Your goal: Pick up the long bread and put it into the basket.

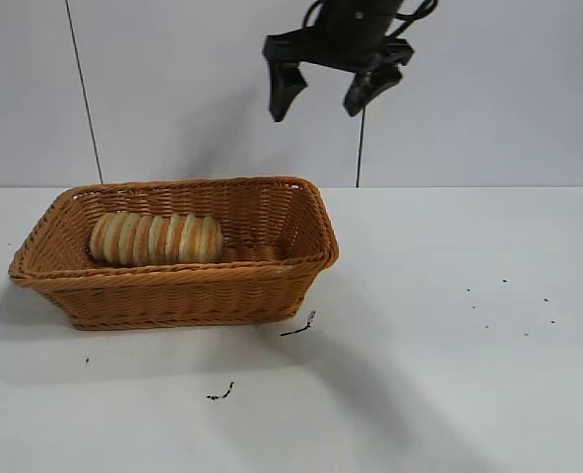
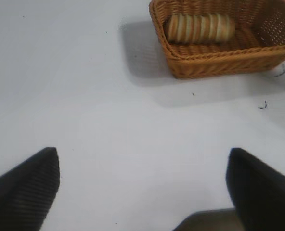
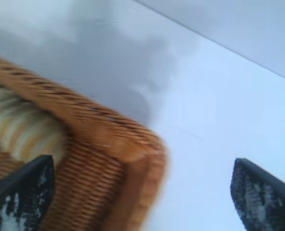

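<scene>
The basket (image 1: 173, 286) holds the bread (image 1: 156, 238), so the right gripper (image 1: 324, 94), wide open and empty above it, should lift clear without clipping the rim.

Lab test bench — bare white table (image 1: 449, 394), plain grey wall (image 1: 508, 99).

Right end effector (image 1: 321, 97) raised high at the top of the exterior view, black, pointing downward, fingers spread wide with nothing between them. Wrist and arm above it cut off by the upper edge. In the right wrist view, both dark fingertips (image 3: 263, 197) far apart at the lower corners. Left end effector (image 2: 142, 185) seen only through its own wrist camera, black fingers (image 2: 24, 190) wide apart, empty.
</scene>
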Tool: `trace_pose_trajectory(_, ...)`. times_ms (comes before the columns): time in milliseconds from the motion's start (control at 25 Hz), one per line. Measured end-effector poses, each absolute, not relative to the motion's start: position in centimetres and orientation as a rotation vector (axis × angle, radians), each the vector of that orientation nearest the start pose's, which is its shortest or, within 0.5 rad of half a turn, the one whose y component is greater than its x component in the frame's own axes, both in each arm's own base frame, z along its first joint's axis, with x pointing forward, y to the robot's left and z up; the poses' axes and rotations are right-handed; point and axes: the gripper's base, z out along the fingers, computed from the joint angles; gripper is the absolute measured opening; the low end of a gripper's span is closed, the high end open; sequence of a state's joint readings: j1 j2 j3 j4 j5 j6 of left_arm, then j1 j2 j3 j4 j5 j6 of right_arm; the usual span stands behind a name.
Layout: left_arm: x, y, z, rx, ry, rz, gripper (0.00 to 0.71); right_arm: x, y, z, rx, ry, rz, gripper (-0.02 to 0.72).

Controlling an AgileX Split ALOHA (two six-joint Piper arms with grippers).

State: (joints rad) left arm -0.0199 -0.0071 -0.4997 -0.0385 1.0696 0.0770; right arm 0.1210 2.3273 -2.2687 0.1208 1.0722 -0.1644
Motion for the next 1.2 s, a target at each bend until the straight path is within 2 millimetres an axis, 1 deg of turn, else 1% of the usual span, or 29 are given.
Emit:
trace_pose_trajectory(80,-0.6,-0.3,27.6,0.101,2.043,-0.010,0.692,51.5,4.8,25.3,-0.274,2.603,0.127,0.687)
trace_pose_trajectory(200,-0.6,-0.3,27.6,0.101,2.043,-0.010,0.692,51.5,2.1,25.3,-0.205,2.619,0.113,0.687)
trace_pose_trajectory(240,-0.6,-0.3,27.6,0.101,2.043,-0.010,0.692,51.4,1.5,25.4,-0.189,2.628,0.113,0.687)
trace_pose_trajectory(320,-0.6,-0.3,27.6,0.101,2.043,-0.010,0.692,51.2,0.9,25.7,-0.175,2.635,0.117,0.687)
trace_pose_trajectory(440,-0.6,-0.3,27.6,0.101,2.043,-0.010,0.692,50.9,1.0,26.1,-0.175,2.650,0.129,0.687)
trace_pose_trajectory(680,-0.6,-0.3,27.6,0.101,2.043,-0.010,0.692,50.3,1.0,26.1,-0.175,2.710,0.143,0.687)
trace_pose_trajectory(840,-0.6,-0.3,27.6,0.101,2.043,-0.010,0.692,49.8,1.0,26.8,-0.154,2.709,0.147,0.687)
trace_pose_trajectory(920,-0.6,-0.3,27.6,0.101,2.043,-0.010,0.692,48.9,1.0,27.9,-0.152,2.704,0.146,0.687)
trace_pose_trajectory(1000,-0.6,-0.3,27.6,0.101,2.043,-0.010,0.692,47.6,1.0,29.3,-0.153,2.701,0.139,0.687)
trace_pose_trajectory(1040,-0.6,-0.3,27.6,0.101,2.043,-0.010,0.692,46.9,0.9,30.1,-0.154,2.695,0.133,0.687)
trace_pose_trajectory(1200,-0.6,-0.3,27.6,0.101,2.043,-0.010,0.692,43.2,0.9,31.8,-0.155,2.724,0.126,0.687)
